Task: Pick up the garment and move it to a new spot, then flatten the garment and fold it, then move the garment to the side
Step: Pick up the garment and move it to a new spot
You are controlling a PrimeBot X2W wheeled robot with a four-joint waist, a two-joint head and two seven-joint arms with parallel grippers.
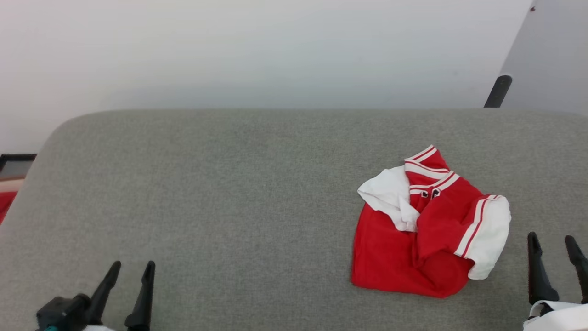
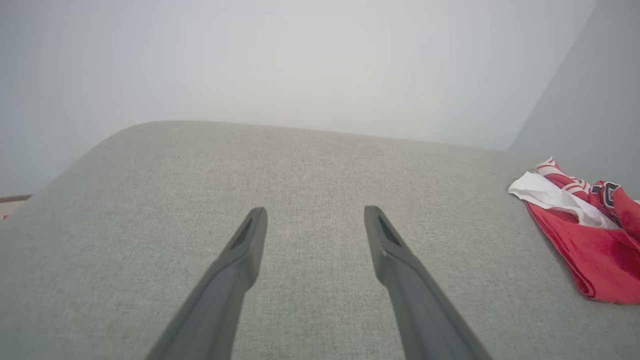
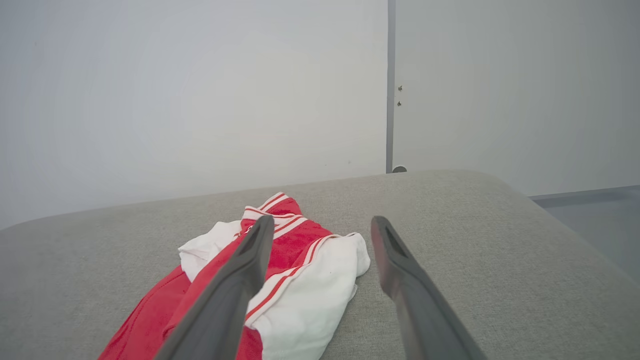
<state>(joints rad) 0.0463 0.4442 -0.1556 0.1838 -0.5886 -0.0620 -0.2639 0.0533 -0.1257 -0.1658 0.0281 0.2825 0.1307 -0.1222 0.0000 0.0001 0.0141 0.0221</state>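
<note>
Left wrist view: garment (image 2: 597,260) cut by right edge; logo (image 1: 430,193) folded, unreadable.

the left gripper (image 1: 133,265), a pair of long dark tapered fingers, sits at seven o'clock in the head view. its fingers are parted, empty and lean toward one o'clock, above a dark wrist block (image 1: 62,312). the right gripper (image 1: 551,239), a matching dark pair, sits at four o'clock, parted, empty and leaning toward eleven o'clock, above a pale white forearm (image 1: 558,317).

Head camera's looking steeply down; I'm seeing both wrist cameras skimming along their fingers (image 2: 237,270), sharing the garment (image 3: 305,280).
</note>
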